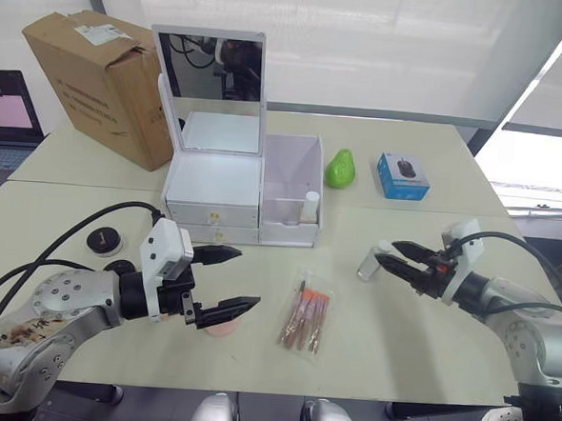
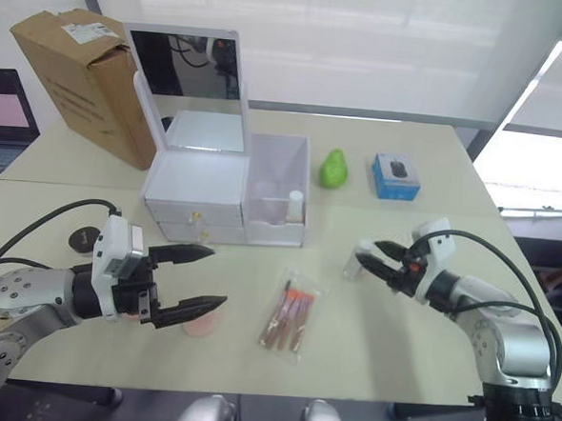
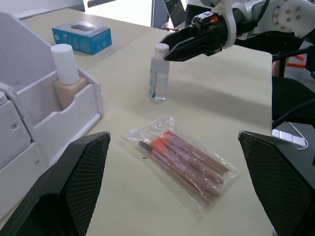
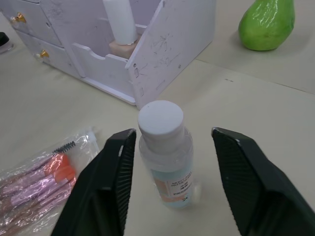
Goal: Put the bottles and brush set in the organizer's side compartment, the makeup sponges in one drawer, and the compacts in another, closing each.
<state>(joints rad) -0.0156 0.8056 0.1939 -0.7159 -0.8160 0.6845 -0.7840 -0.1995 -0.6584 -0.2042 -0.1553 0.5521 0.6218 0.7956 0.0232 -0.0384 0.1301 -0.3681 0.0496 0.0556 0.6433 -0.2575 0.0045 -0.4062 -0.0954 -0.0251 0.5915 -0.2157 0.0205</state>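
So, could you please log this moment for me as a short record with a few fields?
right gripper: open, fingers either side of the clear bottle, not closed on it
clear bottle: upright on the table, outside the organizer
side compartment: already holds a beige bottle
left gripper: open, empty, above a pink makeup sponge
brush set: bagged, lying flat on the table
compacts: on the table by the left arm
drawers: both shut

Beige table [image 1: 426, 343], white organizer [image 1: 234, 203], brush set [image 1: 307, 317], clear bottle [image 1: 371, 263], cardboard box [image 1: 103, 80], green pear [image 1: 340, 168], blue box [image 1: 403, 176]
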